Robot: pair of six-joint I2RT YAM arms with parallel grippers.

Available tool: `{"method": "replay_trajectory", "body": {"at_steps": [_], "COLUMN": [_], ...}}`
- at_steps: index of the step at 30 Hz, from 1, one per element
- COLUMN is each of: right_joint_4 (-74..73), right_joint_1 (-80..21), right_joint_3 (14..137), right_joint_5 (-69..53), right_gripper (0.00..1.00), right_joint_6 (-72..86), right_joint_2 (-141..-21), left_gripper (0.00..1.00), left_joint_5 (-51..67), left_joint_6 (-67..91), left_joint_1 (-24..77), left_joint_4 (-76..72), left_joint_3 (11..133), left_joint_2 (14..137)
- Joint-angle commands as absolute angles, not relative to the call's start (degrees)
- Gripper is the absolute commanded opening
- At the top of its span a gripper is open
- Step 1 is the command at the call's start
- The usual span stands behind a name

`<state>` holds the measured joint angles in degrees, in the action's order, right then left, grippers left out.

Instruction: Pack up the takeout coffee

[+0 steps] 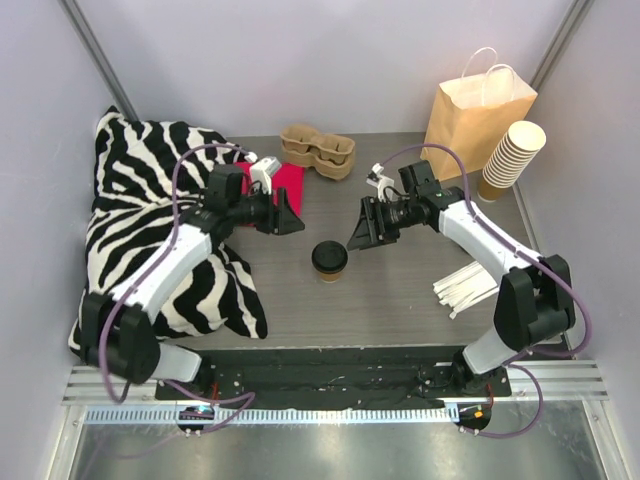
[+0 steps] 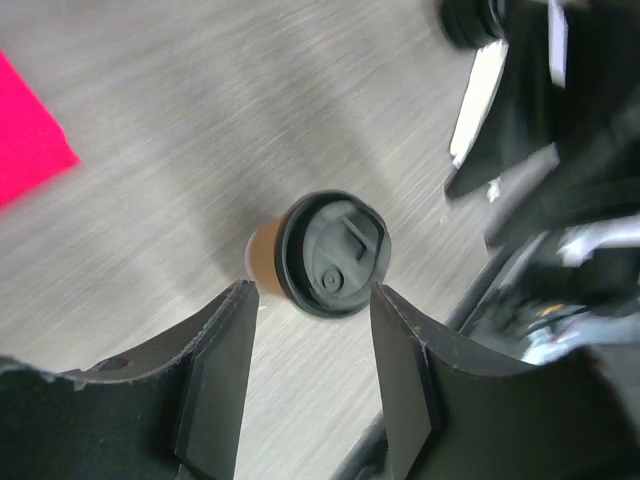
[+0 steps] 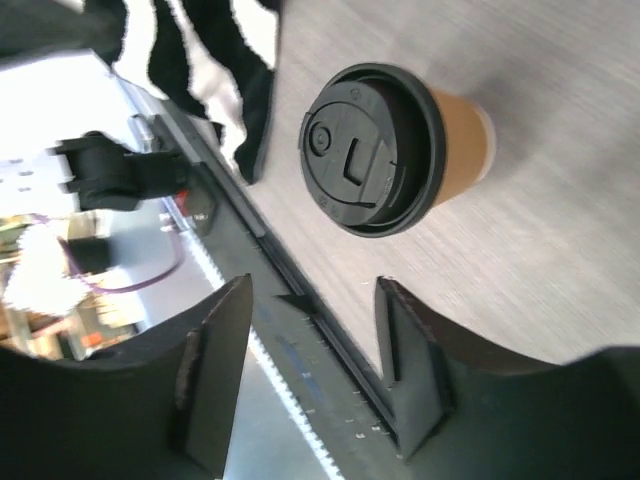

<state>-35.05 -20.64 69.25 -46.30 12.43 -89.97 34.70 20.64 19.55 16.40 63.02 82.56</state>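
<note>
Tan-brown paper cup with black plastic lid [image 1: 329, 258] upright on grey tabletop [image 1: 400, 290], well apart from kraft paper bag [image 1: 478, 110].
Overhead: left fingers [image 1: 288, 216] and right fingers [image 1: 362, 230] hover spread, empty. Left wrist: cup beyond the tips. Right wrist: same; better to pinch below the lid.

My left arm [image 1: 170, 265] and right arm [image 1: 480, 235] wear white shells between chunky black joints, and a purple cable [image 1: 178, 180] runs along each. My left pincer [image 1: 292, 222] and right pincer [image 1: 358, 238] have broad, matte-black, angular fingers [image 2: 215, 370] with flat inner faces.
</note>
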Motion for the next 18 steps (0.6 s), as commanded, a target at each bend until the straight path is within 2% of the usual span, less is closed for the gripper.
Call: {"method": "replay_trajectory", "body": {"at_steps": [1,10,18], "right_joint_4": [-34.63,-34.45,-34.19], "right_joint_1": [-21.97,-25.05,-26.89], "right_joint_3": [72.41,80.86,79.98], "right_joint_5": [-37.01,-34.98,-33.92], "right_gripper": [0.56,0.53,0.48], "right_joint_6": [8.17,10.28,10.55], "right_joint_2": [-89.81,-98.78,-100.72], "left_gripper": [0.53,0.5,0.44], "left_joint_5": [27.79,6.0,-2.02], "left_joint_6": [3.18,-4.74,-11.42], "left_joint_1": [23.89,40.86,47.9], "left_joint_4": [21.97,18.55,18.37], "left_joint_3": [58.63,58.01,59.24], "left_joint_2": [75.86,76.46,78.4]}}
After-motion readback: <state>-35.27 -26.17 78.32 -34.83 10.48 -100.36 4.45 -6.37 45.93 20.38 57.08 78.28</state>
